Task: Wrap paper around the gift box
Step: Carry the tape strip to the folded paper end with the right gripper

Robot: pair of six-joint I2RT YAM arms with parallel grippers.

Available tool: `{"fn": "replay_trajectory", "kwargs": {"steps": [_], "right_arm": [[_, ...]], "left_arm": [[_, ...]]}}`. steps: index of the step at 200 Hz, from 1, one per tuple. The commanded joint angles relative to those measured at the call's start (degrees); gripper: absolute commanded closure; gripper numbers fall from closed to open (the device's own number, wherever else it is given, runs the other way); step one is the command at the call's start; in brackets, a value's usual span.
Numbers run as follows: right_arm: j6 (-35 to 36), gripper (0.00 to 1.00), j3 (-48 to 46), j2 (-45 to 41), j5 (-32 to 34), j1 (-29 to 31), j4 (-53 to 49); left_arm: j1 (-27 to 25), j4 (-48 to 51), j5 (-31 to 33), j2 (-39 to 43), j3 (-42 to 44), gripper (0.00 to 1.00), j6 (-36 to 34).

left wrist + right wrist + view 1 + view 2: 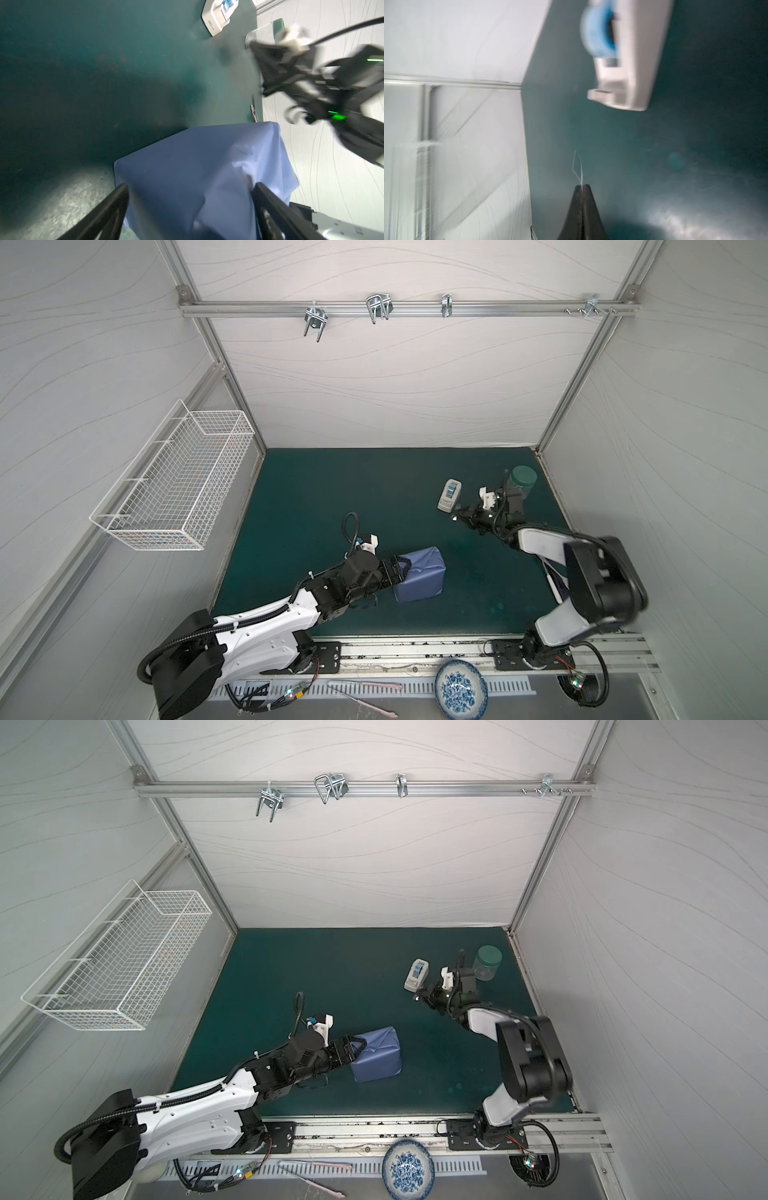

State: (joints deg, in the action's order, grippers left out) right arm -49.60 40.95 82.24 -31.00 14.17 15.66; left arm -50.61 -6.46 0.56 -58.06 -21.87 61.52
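The gift box is hidden inside the paper (422, 576) (378, 1056), a creased light-blue parcel lying on the green mat (332, 497) near its front middle. My left gripper (401, 568) (355, 1048) is open wide at the parcel's left end. In the left wrist view its black fingers (122, 193) straddle the folded paper (197, 162) around my left gripper (190, 187). My right gripper (457, 517) (582, 186) is shut at the back right, pinching a thin clear tape strip (577, 164) just in front of the white tape dispenser (449, 494) (629, 62).
A clear jar with a green lid (521, 483) stands behind the right wrist. A white wire basket (178, 481) hangs on the left wall. A blue-patterned bowl (461, 691) sits beyond the mat's front edge, between the arm bases.
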Motion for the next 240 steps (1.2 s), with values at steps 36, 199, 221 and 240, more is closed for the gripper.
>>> {"fn": "replay_trajectory", "kwargs": {"steps": [36,199,221,240], "right_arm": [[12.7,1.00,0.1,-20.8,-8.9,14.4,-24.7],[21.4,1.00,5.6,-13.4,-2.4,30.1,-33.9],[23.0,1.00,6.5,-11.7,-1.1,30.1,-35.6],[23.4,1.00,6.6,-11.0,-0.7,30.1,-35.9]], "left_arm": [[0.3,11.0,0.9,-1.8,-0.4,0.07,-3.0],[0.3,11.2,1.0,-2.8,-0.6,0.07,-3.3],[0.3,11.1,1.0,-2.7,-0.7,0.07,-3.2],[0.3,11.1,1.0,-2.7,-0.8,0.07,-3.2]]}}
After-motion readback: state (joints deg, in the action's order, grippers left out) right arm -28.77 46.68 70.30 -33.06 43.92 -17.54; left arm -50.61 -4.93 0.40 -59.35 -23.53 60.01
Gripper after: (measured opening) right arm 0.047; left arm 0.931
